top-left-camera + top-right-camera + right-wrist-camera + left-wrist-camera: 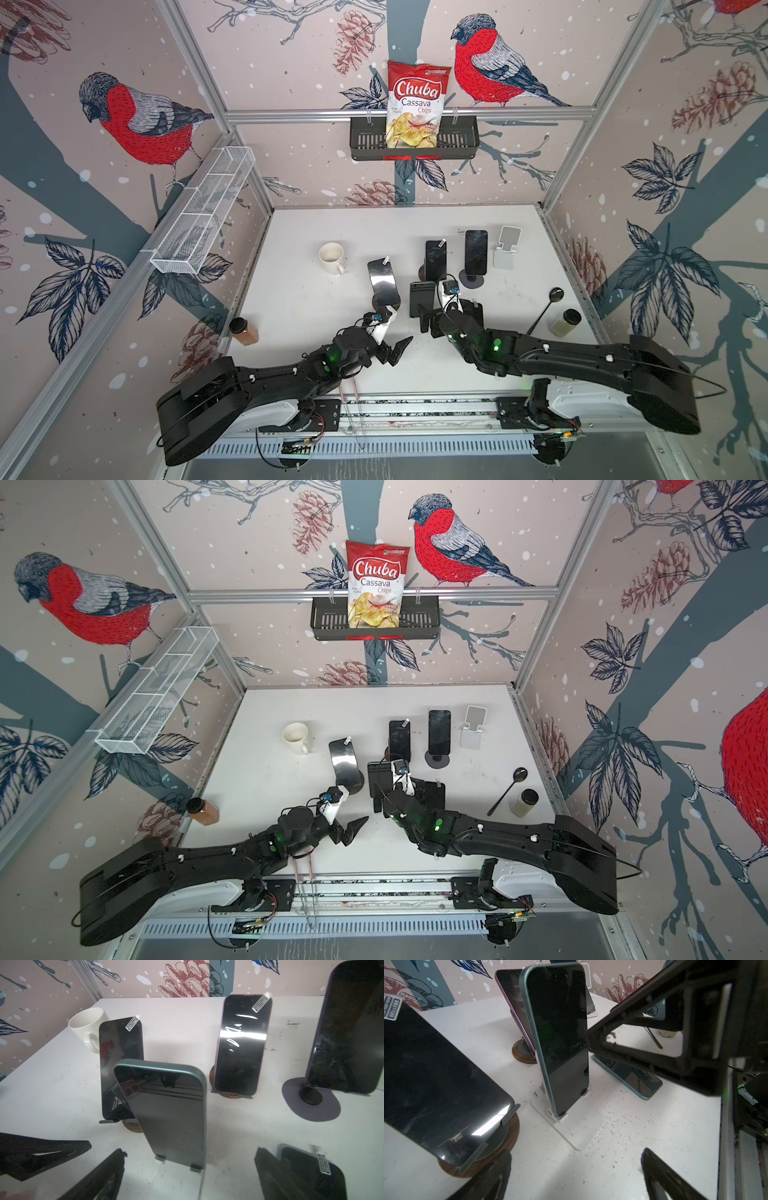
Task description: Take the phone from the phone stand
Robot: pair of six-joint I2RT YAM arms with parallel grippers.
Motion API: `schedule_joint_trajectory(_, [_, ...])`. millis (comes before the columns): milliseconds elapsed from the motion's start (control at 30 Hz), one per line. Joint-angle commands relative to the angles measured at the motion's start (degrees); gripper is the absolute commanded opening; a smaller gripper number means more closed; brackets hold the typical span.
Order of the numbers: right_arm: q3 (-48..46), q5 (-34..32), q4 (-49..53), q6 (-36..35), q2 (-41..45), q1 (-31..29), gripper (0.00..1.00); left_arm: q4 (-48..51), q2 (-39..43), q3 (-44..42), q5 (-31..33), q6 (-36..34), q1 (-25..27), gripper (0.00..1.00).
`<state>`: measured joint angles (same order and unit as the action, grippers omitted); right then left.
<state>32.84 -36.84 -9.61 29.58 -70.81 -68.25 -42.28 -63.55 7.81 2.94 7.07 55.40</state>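
Observation:
A teal phone (422, 299) (379, 777) (560, 1039) (172, 1109) leans upright in a white phone stand (577, 1132) near the table's middle. My right gripper (446, 316) (405, 796) (191, 1151) is open just in front of it. Its fingers (108, 1174) are still short of the phone, at about its mid-height. A second phone (311, 1172) lies flat under the other finger. My left gripper (390, 328) (347, 810) (577, 1152) is open and empty, low over the table. It faces the stand's base from the left.
Three more phones stand on stands (382, 282) (435, 259) (476, 251), beside an empty white stand (507, 249). A mug (331, 257), a spoon (548, 307), a pale jar (565, 322) and an orange jar (243, 330) ring the work area.

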Motion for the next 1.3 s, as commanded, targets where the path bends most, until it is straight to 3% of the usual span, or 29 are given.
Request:
schedule_joint_trajectory(0, [0.72,0.45,-4.51,-1.39,-0.74,-0.57,0.99,-3.77,-0.51,0.19,-0.97,-1.01,0.06,0.96])
schedule_joint_trajectory(233, [3.20,-1.63,-3.50,-0.80,-5.99,-0.57,0.99,-3.97,-0.26,-0.04,0.47,-0.65,0.06,0.96])
schedule_joint_trajectory(600, [3.55,-5.96,-3.18,2.52,-6.95,-0.65,0.99,-3.15,-0.43,0.15,0.78,-0.29,0.06,0.96])
schedule_joint_trajectory(1267, [6.43,-7.87,-4.06,4.46,-12.40,-0.57,0.99,-3.86,-1.15,-0.08,0.81,-1.07,0.06,0.96])
